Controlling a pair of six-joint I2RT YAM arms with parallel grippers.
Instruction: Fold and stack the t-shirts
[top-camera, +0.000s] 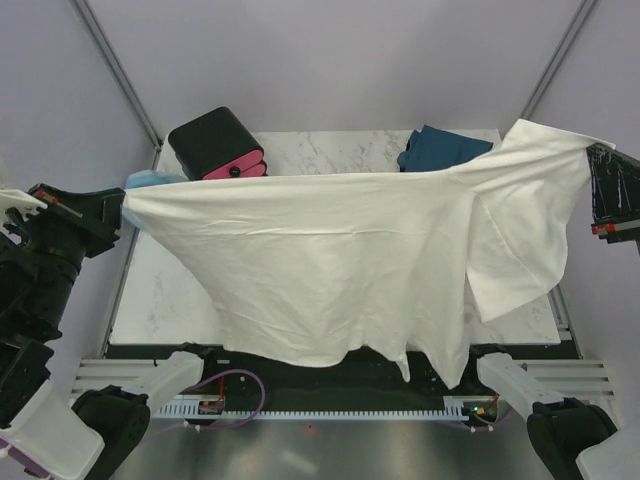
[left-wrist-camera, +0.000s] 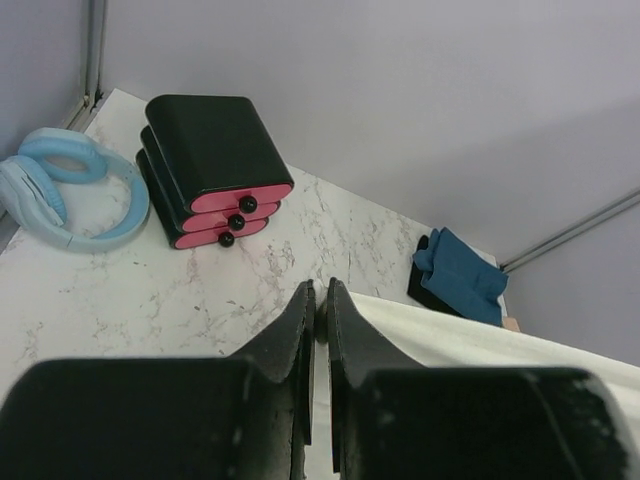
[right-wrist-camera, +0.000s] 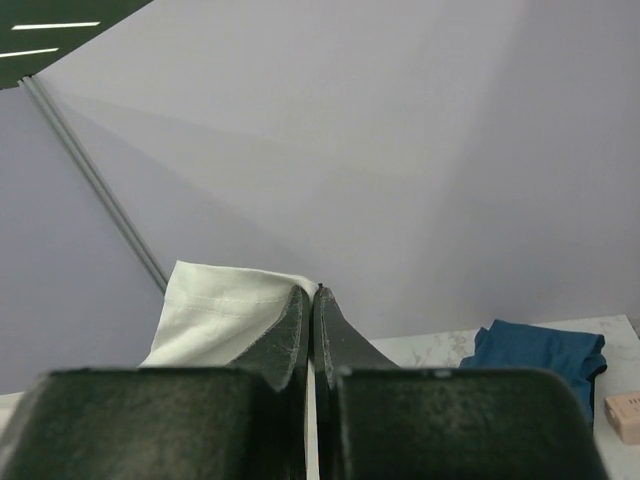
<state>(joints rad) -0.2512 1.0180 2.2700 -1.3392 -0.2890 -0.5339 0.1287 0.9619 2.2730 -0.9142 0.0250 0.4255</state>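
A large cream-white t-shirt (top-camera: 340, 265) hangs stretched in the air above the marble table (top-camera: 160, 290), held at both top corners. My left gripper (top-camera: 118, 208) is shut on its left corner, and white cloth (left-wrist-camera: 470, 338) shows between and beside the fingers (left-wrist-camera: 322, 300). My right gripper (top-camera: 596, 152) is shut on the right corner, where a hemmed edge (right-wrist-camera: 225, 305) drapes left of the pinched jaws (right-wrist-camera: 314, 295). The dark teal-blue t-shirt (top-camera: 440, 148) lies bunched at the table's back right, also seen in the left wrist view (left-wrist-camera: 462, 275) and the right wrist view (right-wrist-camera: 540, 352).
A black box with pink drawers (top-camera: 215, 143) stands at the back left, with a pale blue padded ring (left-wrist-camera: 70, 188) lying beside it. Metal frame posts (top-camera: 120, 70) rise at both back corners. A small tan block (right-wrist-camera: 625, 415) sits near the teal-blue shirt.
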